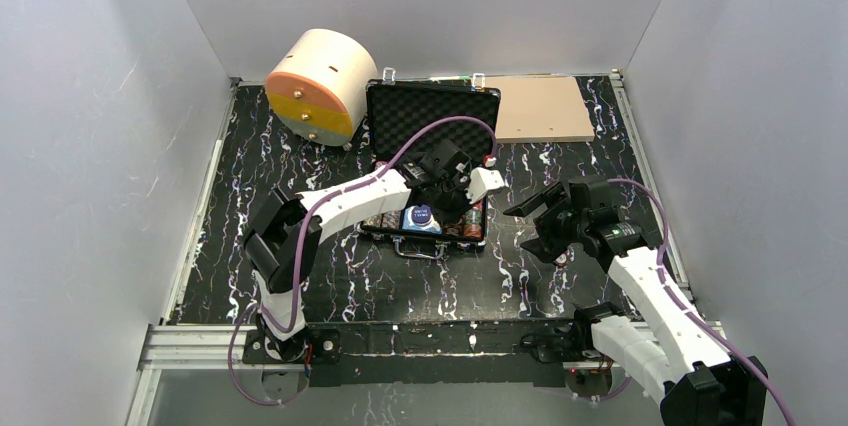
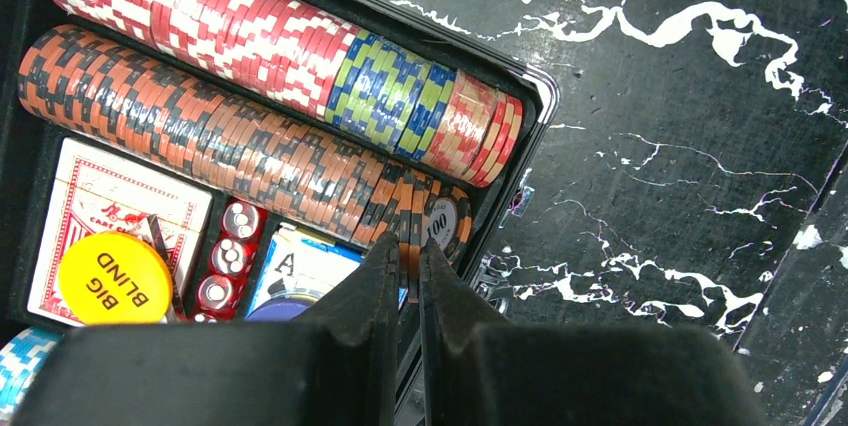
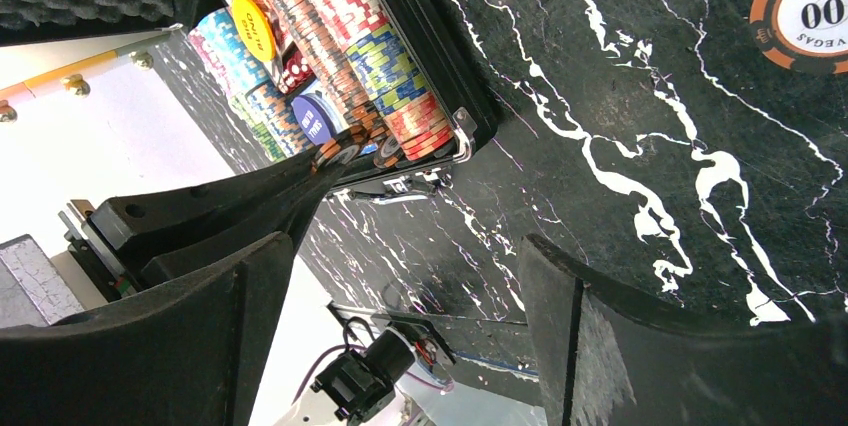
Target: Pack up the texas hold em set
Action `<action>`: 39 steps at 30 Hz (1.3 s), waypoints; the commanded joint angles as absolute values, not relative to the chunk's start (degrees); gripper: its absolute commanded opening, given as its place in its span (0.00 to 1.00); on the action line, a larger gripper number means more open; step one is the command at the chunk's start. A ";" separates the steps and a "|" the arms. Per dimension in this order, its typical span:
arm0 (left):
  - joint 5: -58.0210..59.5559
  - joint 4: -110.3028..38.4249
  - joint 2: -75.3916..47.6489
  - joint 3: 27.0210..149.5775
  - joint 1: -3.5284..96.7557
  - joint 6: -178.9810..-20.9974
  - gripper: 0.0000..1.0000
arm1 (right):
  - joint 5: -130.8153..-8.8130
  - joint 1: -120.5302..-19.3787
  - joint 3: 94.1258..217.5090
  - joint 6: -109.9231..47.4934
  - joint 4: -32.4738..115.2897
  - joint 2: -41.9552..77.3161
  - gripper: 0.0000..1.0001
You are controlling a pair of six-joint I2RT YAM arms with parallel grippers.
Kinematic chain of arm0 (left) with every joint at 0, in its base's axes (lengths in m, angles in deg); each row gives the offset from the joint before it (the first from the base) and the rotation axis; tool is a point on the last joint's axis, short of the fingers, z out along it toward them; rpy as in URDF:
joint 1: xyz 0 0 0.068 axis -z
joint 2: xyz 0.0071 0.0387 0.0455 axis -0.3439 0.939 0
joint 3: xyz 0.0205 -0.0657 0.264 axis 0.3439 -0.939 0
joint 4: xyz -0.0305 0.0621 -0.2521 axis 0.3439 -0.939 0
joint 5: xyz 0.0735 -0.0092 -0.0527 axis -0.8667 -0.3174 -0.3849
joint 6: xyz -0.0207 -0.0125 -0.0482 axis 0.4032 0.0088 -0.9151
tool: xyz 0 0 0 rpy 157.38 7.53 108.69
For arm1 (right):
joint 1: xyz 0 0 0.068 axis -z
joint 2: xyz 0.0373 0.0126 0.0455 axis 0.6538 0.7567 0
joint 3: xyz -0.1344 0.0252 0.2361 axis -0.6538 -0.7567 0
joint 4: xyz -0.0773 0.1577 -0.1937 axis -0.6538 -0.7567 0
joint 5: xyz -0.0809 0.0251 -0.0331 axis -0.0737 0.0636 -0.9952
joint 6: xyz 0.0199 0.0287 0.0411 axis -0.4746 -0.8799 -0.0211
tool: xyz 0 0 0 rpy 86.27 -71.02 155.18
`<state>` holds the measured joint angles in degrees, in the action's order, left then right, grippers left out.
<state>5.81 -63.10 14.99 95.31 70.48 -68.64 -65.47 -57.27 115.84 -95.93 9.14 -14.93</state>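
The black briefcase lies open, foam lid up, its base packed with rows of red-white chips and orange-black chips. Below the rows sit a red deck, red dice, a blue deck and a yellow BIG BLIND button. My left gripper is shut on orange chips at the right end of the orange-black row. My right gripper hangs open over the table right of the case, nothing between its fingers. One loose orange chip lies on the table.
A big cream cylinder with an orange-yellow face stands at the back left beside the case lid. A flat tan board lies at the back right. White walls close in the black marbled table.
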 commanded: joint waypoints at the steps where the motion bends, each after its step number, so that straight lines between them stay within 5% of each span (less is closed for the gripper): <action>1: 5.32 -65.03 14.76 97.66 70.30 -68.00 0.00 | -64.42 -57.03 115.34 -94.15 11.08 -15.16 0.90; 5: 5.54 -64.90 12.23 98.35 70.18 -68.11 0.00 | -57.80 -57.04 115.18 -88.94 16.77 -13.19 0.79; 10: 6.97 -63.12 5.88 94.74 67.62 -68.52 0.00 | -52.89 -58.09 114.88 -81.79 22.95 -5.53 0.43; 15: 9.04 -59.88 -1.06 88.35 64.59 -68.28 0.00 | -50.90 -62.12 117.84 -76.19 28.89 3.33 0.30; 29: 11.62 -57.28 -4.46 83.98 63.03 -70.31 0.00 | -52.13 -73.76 132.75 -67.63 27.26 24.53 0.07; 39: 10.26 -56.60 -4.80 83.03 63.02 -70.44 0.00 | -53.85 -76.38 135.75 -66.65 25.44 29.28 0.08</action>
<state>10.05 -57.20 -3.06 83.98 63.12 -70.21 -52.90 -76.09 132.63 -68.08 26.85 28.06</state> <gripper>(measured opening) 0.051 0.079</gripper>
